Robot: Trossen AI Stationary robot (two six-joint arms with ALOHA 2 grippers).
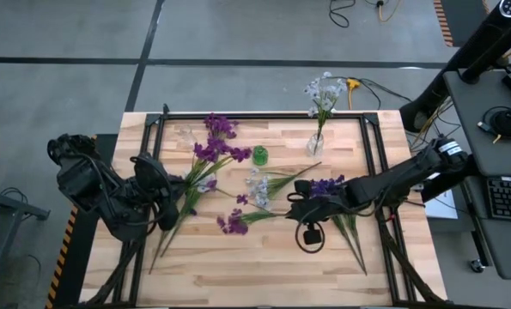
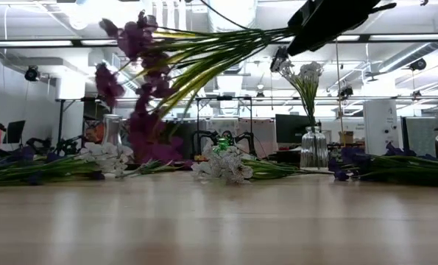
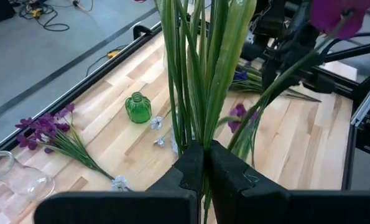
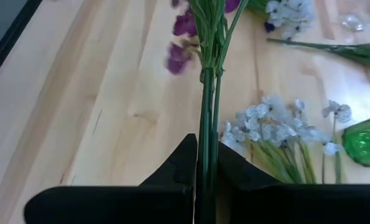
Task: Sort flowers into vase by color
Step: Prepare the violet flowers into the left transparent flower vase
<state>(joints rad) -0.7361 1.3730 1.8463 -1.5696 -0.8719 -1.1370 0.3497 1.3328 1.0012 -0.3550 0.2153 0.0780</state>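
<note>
My left gripper (image 1: pixel 167 216) (image 3: pixel 202 155) is shut on a bunch of magenta-purple flowers (image 1: pixel 214 153) at the table's left. My right gripper (image 1: pixel 296 210) (image 4: pixel 204 165) is shut on a smaller magenta sprig (image 1: pixel 233 225) near the table's middle. Dark blue-violet flowers (image 1: pixel 328 184) lie on the wood just beyond the right gripper. Pale white-blue sprigs (image 1: pixel 257 190) (image 4: pixel 265 121) lie flat at the centre. More pale flowers (image 1: pixel 324 87) stand with their stems in a clear vase (image 1: pixel 315 142) (image 2: pixel 312 147) near the far edge. A further magenta sprig (image 3: pixel 45 127) lies flat on the table. My left gripper pinches several green stems (image 3: pixel 197 134) of the magenta bunch together between its two fingers. The fingers lie across the stems, some way up from their cut ends. The stems rise away from the fingers, with the blossoms (image 3: pixel 340 12) held off the table. My right gripper pinches the thin green stems (image 4: pixel 206 134) of the magenta sprig between its two fingers, with the stems running straight out from the gap. The blossoms (image 4: pixel 185 25) point toward the table's left. The low view shows a magenta bunch (image 2: pixel 130 37) lifted clear.
A small green glass vase (image 1: pixel 259 155) (image 3: pixel 138 107) stands in the middle of the table. A clear glass vessel (image 3: pixel 13 174) sits near the far left. A black frame (image 1: pixel 264 115) borders the wooden top. Bare wood lies along the near edge (image 1: pixel 255 275).
</note>
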